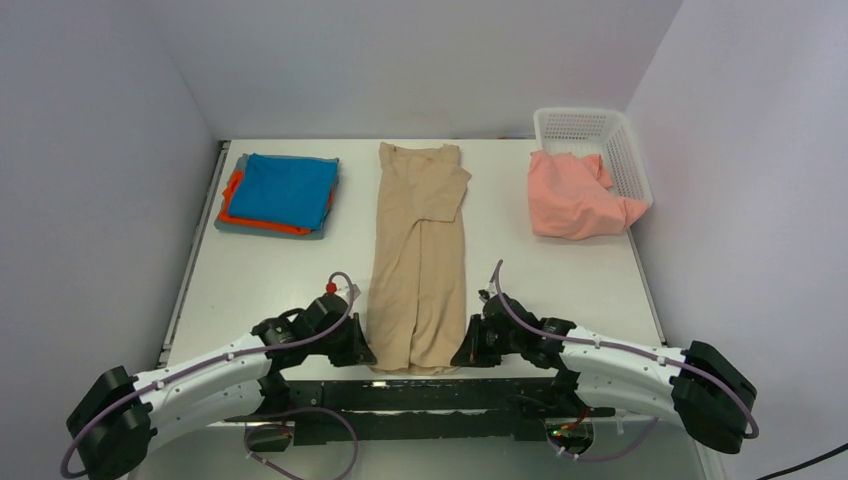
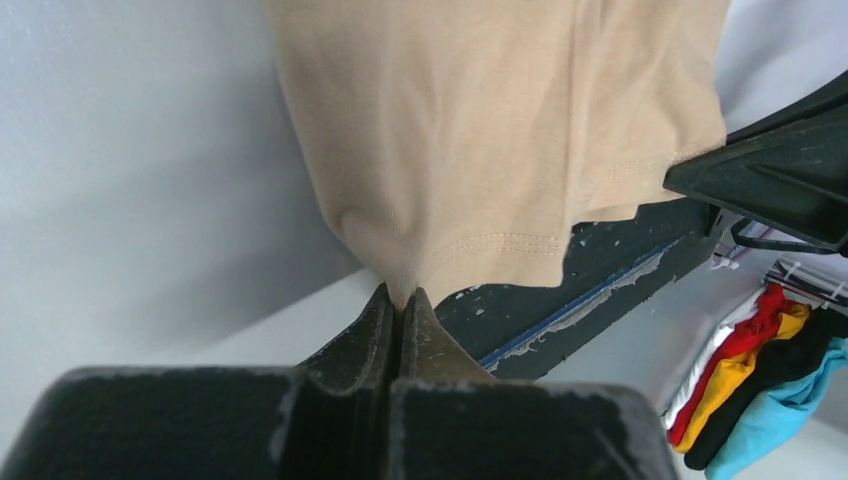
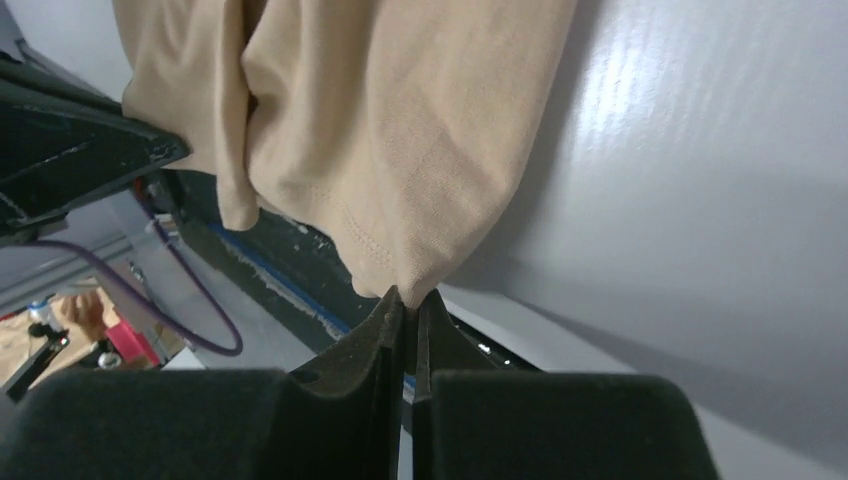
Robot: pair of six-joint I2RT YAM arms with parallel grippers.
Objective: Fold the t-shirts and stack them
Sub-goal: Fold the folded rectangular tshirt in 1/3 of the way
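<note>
tan-beige t-shirt [image 1: 418,262], folded into a long narrow strip, lying down the middle of the white table [image 1: 270,280], hem at the near edge. left gripper [image 1: 362,352] clenched on the near left hem corner, a small peak of cloth pinched between its jaws; right gripper [image 1: 462,355] likewise nipped tight on the near right hem corner. far left: stack with bright blue t-shirt [image 1: 290,188] on top, orange t-shirt [image 1: 232,200] beneath, grey t-shirt [image 1: 225,226] lowest. far right: salmon-pink t-shirt [image 1: 575,195], crumpled, spilling from the white lattice basket [image 1: 590,125] onto the table
</note>
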